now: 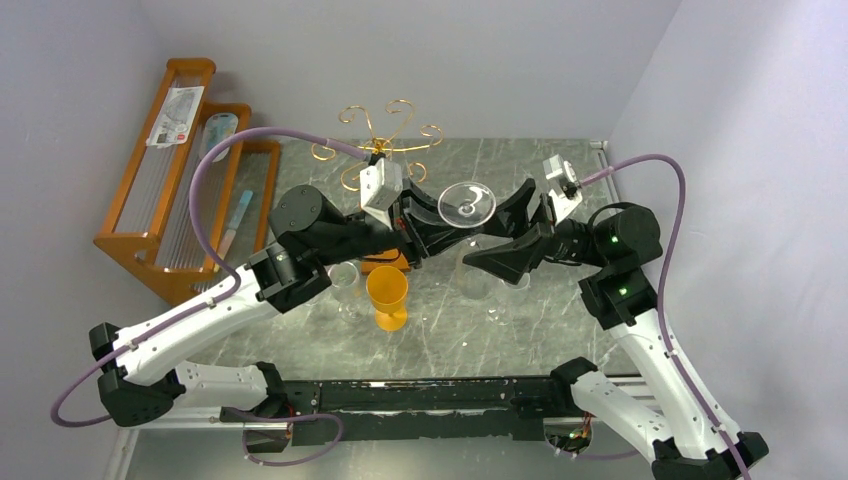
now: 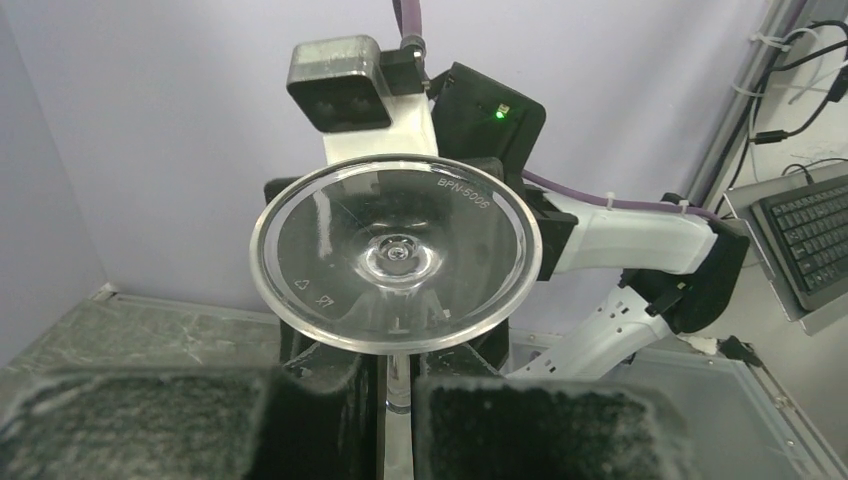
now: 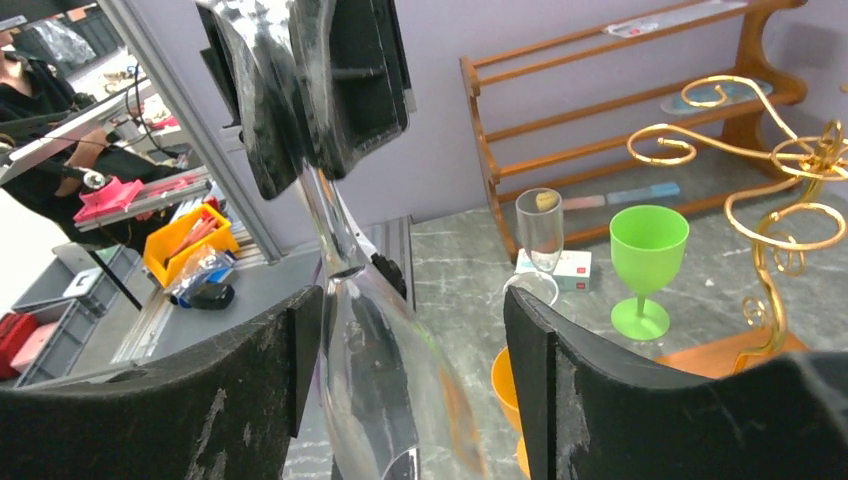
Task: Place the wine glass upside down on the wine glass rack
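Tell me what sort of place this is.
Probably a robotics lab bench: left arm and right arm bolted to a walled-in table, a keyboard alongside, a yellow storage bin beyond the frame.

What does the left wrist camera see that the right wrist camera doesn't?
Only the left wrist view: the wine glass's round foot face-on, and a keyboard off to the side.
Only the right wrist view: the gold wine glass rack, a green goblet, a clear flute and the wooden shelf.
Both: the same clear wine glass, its stem pinched in the left gripper.
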